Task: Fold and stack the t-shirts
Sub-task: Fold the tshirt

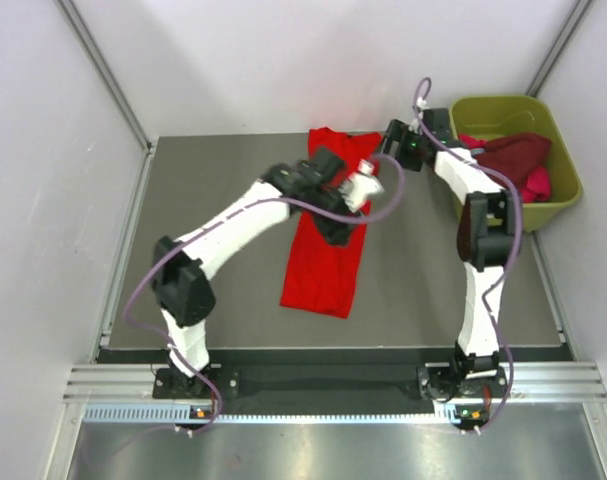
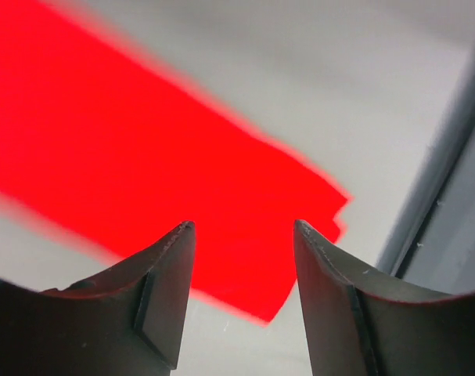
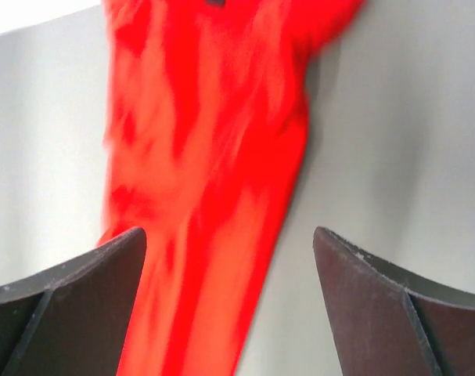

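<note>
- Nearest the arm bases, the red t-shirt (image 1: 323,250) lay on the table (image 1: 423,290) as a long, narrow strip. Its long axis ran from near to far, with the far end leaning slightly right.
- Over the far half of the red t-shirt, at its right edge, hovered the left gripper (image 2: 241,225). Its jaws stood apart with nothing between them, and the cloth lay below.
- Just right of the red t-shirt's far end hung the right gripper (image 3: 229,233). Its jaws were wide apart and also empty.
- Well right of the red t-shirt's far end stood the olive tub (image 1: 495,101), holding a maroon t-shirt (image 1: 513,155) and a pink t-shirt (image 1: 538,185).
- Judged from this layout, the next fold would run across the long axis. The right gripper was the closer of the two to the cloth.
- Only the top view showed the whole strip and the tub.
- Only the wrist views showed the gaps between the jaws. The left wrist view also showed a stepped, layered corner of the strip, and the right wrist view showed blurred wrinkles.
</note>
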You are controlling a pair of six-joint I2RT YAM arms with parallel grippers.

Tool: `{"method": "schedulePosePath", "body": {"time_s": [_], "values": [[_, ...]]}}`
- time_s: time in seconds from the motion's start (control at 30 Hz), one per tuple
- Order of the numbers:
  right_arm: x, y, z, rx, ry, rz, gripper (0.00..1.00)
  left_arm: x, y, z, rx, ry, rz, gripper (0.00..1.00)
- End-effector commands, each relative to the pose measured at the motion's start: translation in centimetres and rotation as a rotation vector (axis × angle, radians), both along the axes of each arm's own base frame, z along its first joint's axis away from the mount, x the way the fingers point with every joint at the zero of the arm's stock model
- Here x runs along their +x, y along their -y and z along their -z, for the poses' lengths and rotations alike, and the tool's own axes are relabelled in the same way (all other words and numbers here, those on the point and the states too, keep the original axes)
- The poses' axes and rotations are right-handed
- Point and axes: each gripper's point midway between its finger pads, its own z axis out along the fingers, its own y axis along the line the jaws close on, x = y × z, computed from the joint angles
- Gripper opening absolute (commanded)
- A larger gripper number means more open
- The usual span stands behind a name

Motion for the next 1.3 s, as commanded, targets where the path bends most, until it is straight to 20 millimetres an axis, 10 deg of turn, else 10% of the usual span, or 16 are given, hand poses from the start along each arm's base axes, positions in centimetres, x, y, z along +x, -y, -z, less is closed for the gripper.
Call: {"method": "schedulePosePath", "body": {"time_s": [0.0, 0.17, 0.37, 0.97, 1.27], "values": [[-6.4, 0.3, -5.5, 0.138, -0.064, -0.020, 0.87, 4.4, -5.8, -0.4, -0.004, -0.041, -0.293, 0.58], [-17.9, -1.4, 2.1, 0.291, -0.412, -0.006, 0.83, 8.0, -12.8, 1.1, -0.083, -0.218, -0.637, 0.60], [-26.4, -3.2, 6.8, 0.331, -0.601, -0.038, 0.80, 8.9, -15.4, 4.0, -0.121, -0.424, -0.832, 0.54], [-39.9, -8.5, 9.1, 0.339, -0.794, -0.237, 0.69, 0.5, -16.4, 11.2, -0.122, -0.889, -1.000, 0.52], [-39.6, -10.1, 10.0, 0.346, -0.732, -0.223, 0.67, -2.0, -16.8, 11.9, -0.132, -0.906, -1.018, 0.53]]}}
